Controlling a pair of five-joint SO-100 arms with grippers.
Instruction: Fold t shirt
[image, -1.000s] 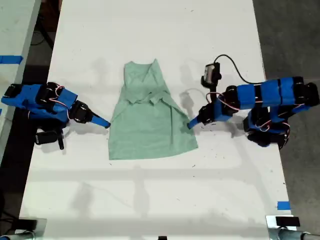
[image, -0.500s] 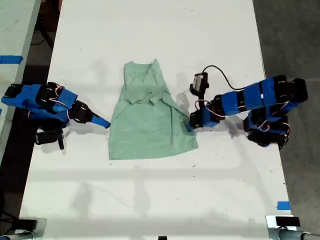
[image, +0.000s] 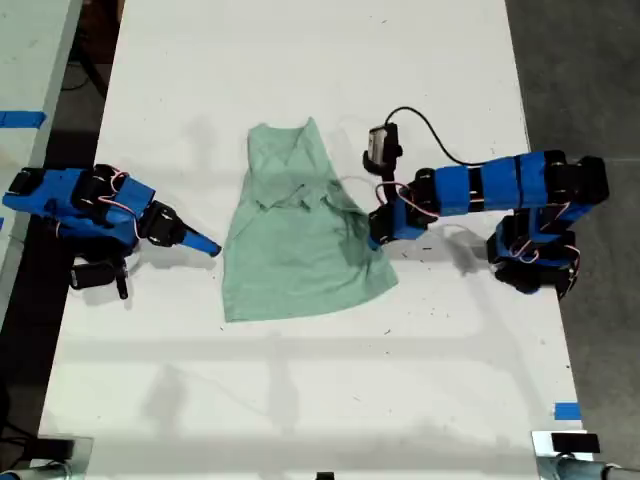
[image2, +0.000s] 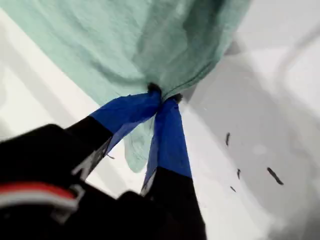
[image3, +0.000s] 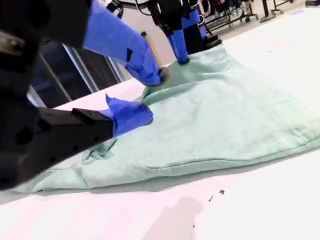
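The t shirt (image: 300, 228) lies mid-tabletop with sleeves tucked in, body fold pending; my first claw (image2: 162, 96) is clenched on its side edge, my second claw (image3: 145, 95) released beside it.

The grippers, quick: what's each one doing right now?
My first gripper: closed, pinching the t shirt edge.
My second gripper: open, holding nothing.

White table (image: 300, 60) fills most of exterior view, small dark specks on surface toward 4 o'clock. Dark grey floor (image: 590, 80) from 12 to 5 o'clock. Second pale table (image: 25, 60) at 10 o'clock, blue tape strip (image: 22, 119) on it. Blue tape piece (image: 566, 411) at 5 o'clock. Even overhead light, soft shadows.
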